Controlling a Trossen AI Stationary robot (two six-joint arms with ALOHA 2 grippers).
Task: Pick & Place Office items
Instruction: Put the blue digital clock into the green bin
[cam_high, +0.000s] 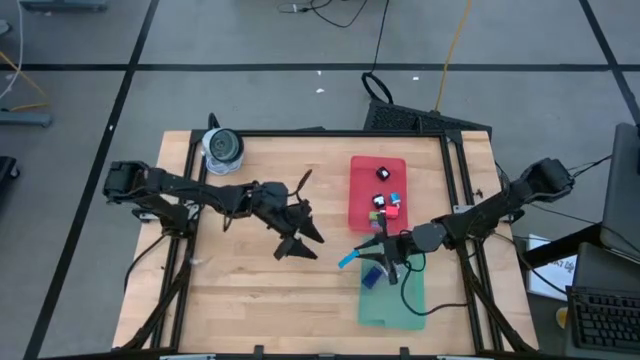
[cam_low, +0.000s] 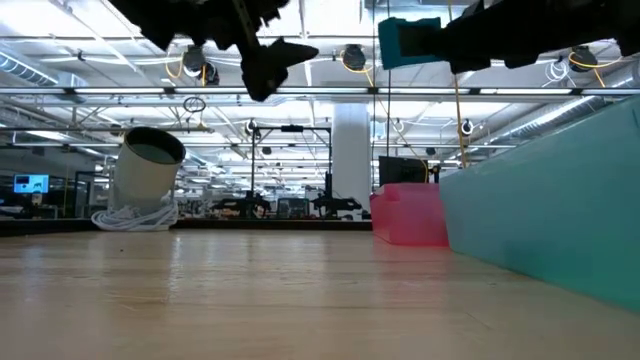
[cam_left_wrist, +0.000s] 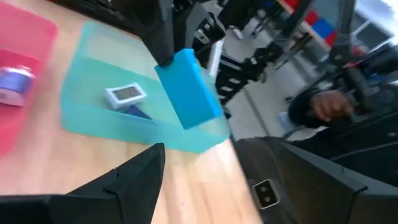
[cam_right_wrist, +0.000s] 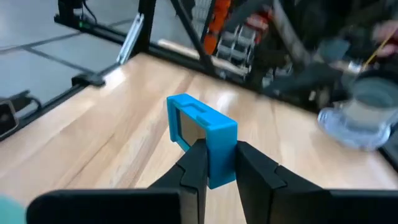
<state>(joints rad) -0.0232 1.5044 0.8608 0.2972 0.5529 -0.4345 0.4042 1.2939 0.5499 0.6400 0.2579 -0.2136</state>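
- Right claw (cam_high: 372, 250) is clenched on a blue bar (cam_right_wrist: 202, 138); both fingers pinch one end, and the rest sticks out ahead, unsupported.
- High view: bar (cam_high: 349, 259) hangs in the air at the far-left corner of the green tray (cam_high: 400, 305), just off its edge and over bare bench (cam_high: 250, 300).
- Low view confirms the bar (cam_low: 408, 41) is carried high, well above the tray walls.
- Left claw (cam_high: 298, 222) sits mid-bench, fingers spread and released, holding nothing. It is near the right claw but apart from it.
- Green tray already holds a white tag (cam_left_wrist: 125, 94) and a dark blue piece beside it.
- Red tray (cam_high: 376, 190) carries several small items: black, blue, pink and red bits; exact count unclear.
- Grey roll (cam_high: 222, 148) stands at the far-left corner, out of the way.
- Judged step: bar is in transit to the green tray, not yet placed.
- Risk 1: a release here looks likely to drop the bar on the rim or the bench, since it is at the corner rather than over the floor of the tray.
- Risk 2: end-only grip; a quick swing could pivot the bar between the fingers or slip it out.
- Risk 3: the two claws are close; a left-arm move toward the trays could clip the bar.
- Risk 4: a high drop could bounce the bar onto the tag or out of the tray.
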